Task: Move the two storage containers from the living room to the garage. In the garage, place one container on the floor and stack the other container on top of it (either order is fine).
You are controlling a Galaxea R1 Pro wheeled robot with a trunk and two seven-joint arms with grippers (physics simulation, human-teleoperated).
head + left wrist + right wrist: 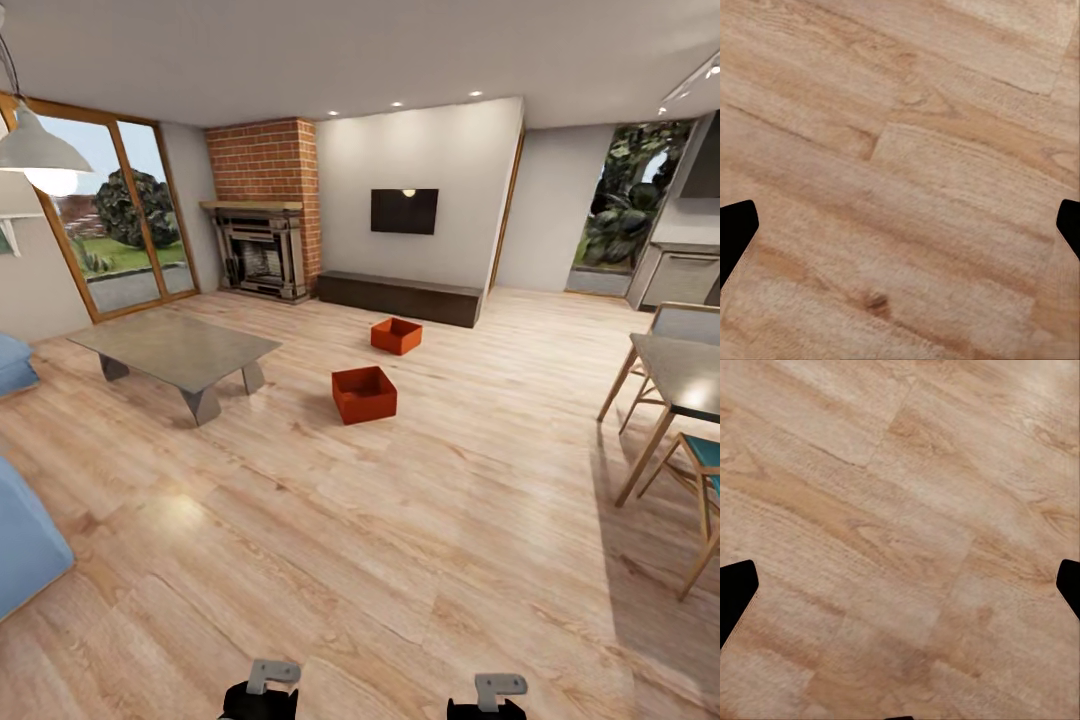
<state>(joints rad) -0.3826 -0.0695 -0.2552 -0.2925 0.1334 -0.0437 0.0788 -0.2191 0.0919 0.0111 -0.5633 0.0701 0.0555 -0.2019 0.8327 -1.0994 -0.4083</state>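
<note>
So both storage containers [364,394] [396,335] sit on the living room's wood floor [400,560] well ahead of us, roughly centred, neither arm clearly nearer. They look squarish, turned slightly, open side up. Left claw [262,690] and right claw [492,695] are released and empty, over bare planks

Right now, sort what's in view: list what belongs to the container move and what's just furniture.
For the job:
- near bin, on the wood floor
- far bin, closer to the dark cabinet

Just there:
- coffee table
- fireplace
- wall TV
- dining table and chair
- blue sofa
- hanging lamp
</note>
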